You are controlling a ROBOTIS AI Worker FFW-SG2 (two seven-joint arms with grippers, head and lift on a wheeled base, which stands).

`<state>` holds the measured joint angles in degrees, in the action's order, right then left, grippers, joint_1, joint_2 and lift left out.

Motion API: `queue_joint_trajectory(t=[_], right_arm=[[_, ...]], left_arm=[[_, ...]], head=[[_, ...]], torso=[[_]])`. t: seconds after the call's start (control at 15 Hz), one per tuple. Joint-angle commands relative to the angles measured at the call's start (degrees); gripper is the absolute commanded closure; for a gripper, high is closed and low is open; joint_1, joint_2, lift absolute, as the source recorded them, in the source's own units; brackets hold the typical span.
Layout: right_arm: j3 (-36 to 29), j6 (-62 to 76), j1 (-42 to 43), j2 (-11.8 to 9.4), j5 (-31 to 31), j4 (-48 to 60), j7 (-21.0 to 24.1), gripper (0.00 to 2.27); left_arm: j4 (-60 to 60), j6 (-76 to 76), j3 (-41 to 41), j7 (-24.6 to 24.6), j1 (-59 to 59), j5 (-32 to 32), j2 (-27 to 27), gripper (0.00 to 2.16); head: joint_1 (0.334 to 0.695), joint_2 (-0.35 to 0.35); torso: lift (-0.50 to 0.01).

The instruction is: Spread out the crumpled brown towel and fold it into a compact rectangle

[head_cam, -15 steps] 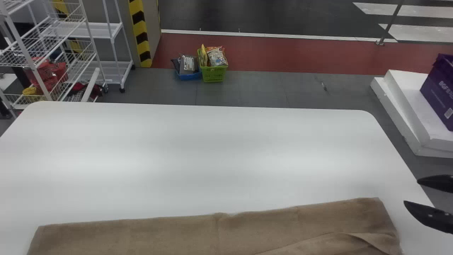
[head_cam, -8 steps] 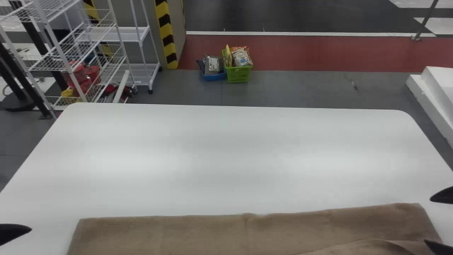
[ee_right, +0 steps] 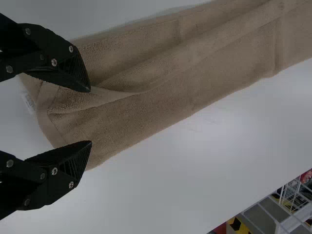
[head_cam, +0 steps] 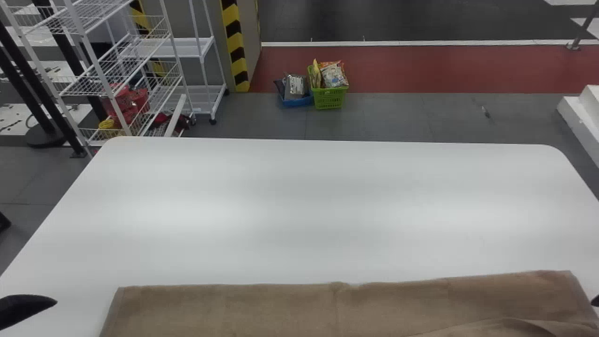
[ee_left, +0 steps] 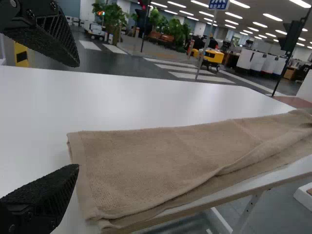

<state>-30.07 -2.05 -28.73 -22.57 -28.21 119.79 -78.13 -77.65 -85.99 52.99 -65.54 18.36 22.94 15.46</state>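
Note:
The brown towel [head_cam: 281, 304] lies as a long flat strip along the table's near edge, creased, with a loose fold at its right end. My left gripper [head_cam: 25, 309] is beside the towel's left end; in the left wrist view that gripper [ee_left: 78, 114] stands open, nothing between its fingers, near the towel's end [ee_left: 146, 165], where layers overlap. At the right edge of the head view, a tip of my right gripper [head_cam: 595, 301] shows by the towel's right end. In the right wrist view the gripper [ee_right: 90, 116] is open over the towel's corner area [ee_right: 117, 122].
The white table [head_cam: 299, 201] stretches away beyond the towel. Past it on the floor are wire shelves [head_cam: 126, 70] at the left, a green basket [head_cam: 329, 97] with packets in it, and white blocks [head_cam: 582, 119] at the right.
The head view has turned left, shifting the table and towel rightward. My left gripper has come into view at the left. The right gripper has come nearer the robot, mostly out of the head view.

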Motion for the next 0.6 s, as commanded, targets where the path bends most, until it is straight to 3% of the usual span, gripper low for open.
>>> queue_joint_trajectory(t=[0.0,0.53], right_arm=[[0.3,0.2,-1.0,-0.1,-0.5,-0.7,-0.2,0.57],[2.5,0.0,2.4,0.2,-3.4,-5.8,-0.2,0.6]], left_arm=[[0.4,0.0,-0.2,0.2,0.0,0.1,0.1,0.08],[1.0,-0.2,-0.6,0.3,0.0,-0.1,0.4,0.08]], head=[[0.695,0.053],[0.695,0.027]], torso=[[-0.127],[-0.127]])
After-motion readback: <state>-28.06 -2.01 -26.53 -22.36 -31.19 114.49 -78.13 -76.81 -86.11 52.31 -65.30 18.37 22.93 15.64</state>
